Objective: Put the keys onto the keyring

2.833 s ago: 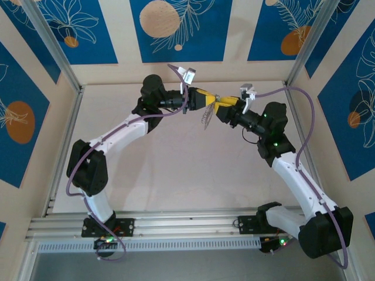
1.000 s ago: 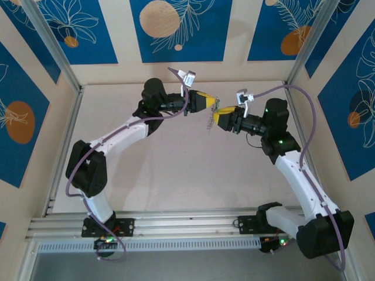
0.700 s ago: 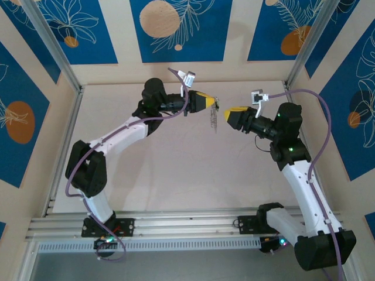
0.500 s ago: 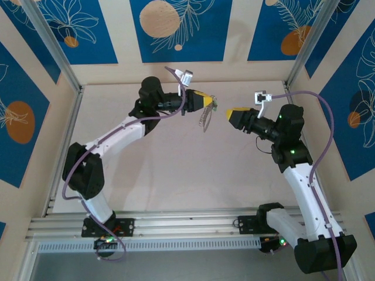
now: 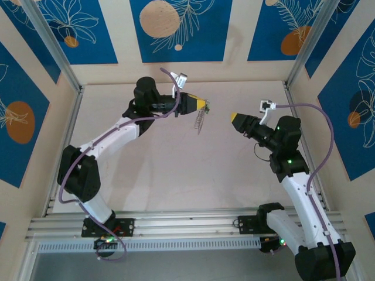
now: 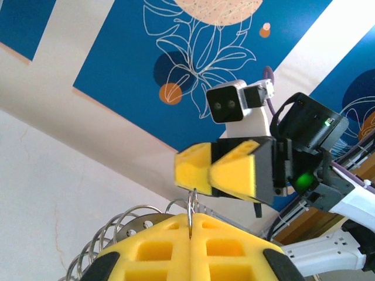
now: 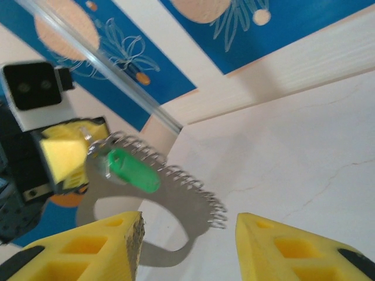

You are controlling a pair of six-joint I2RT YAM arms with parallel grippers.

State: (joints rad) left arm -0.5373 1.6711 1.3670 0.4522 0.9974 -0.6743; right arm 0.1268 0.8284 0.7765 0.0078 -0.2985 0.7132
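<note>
Gripping the keyring [image 5: 200, 121] in the closed left tool [image 5: 206, 105], key [image 7: 133, 171] apparently hung on it, right tool [image 5: 234, 116] open and empty; bring the right tool to the keyring in mid-air and close on it, then open the left.

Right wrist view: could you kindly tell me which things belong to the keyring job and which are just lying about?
Job: keyring, green-headed key, left gripper pinching the keyring, open right gripper.
Background: table, blue wall panel, metal frame post.
</note>
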